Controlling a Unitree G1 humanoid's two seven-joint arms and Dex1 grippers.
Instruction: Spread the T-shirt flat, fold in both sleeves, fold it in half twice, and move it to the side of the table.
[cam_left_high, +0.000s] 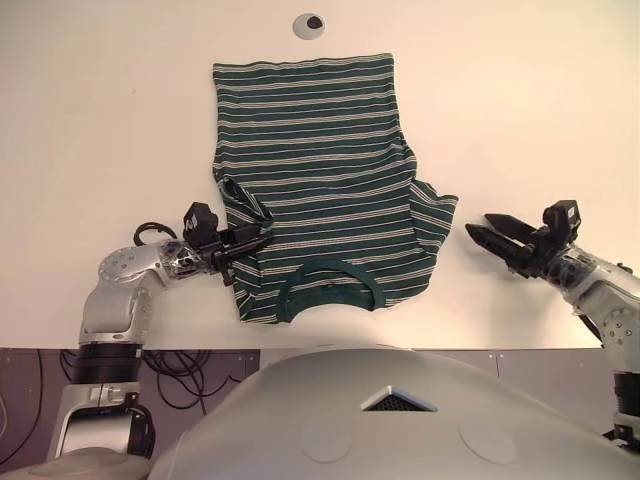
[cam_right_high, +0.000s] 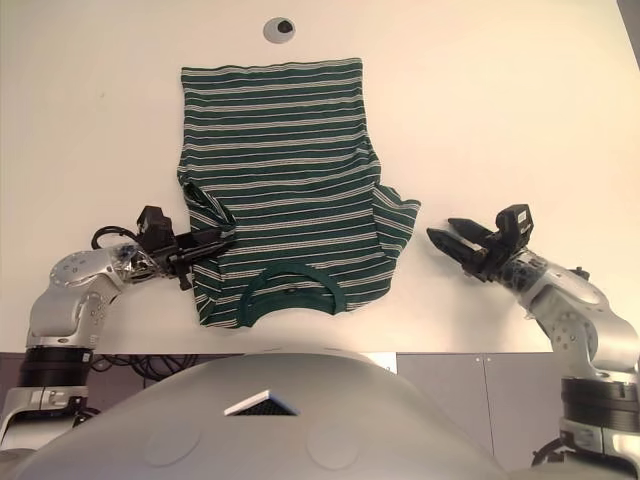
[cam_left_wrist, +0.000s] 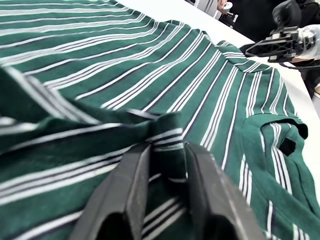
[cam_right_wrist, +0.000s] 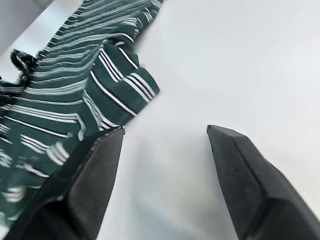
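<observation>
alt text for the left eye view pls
A green striped T-shirt lies on a white table, collar nearest the robot. The left gripper pinches fabric at its left edge; the open right gripper sits beside the right sleeve, apart from it.

I can't read any text, label, number or sign in any view.
</observation>
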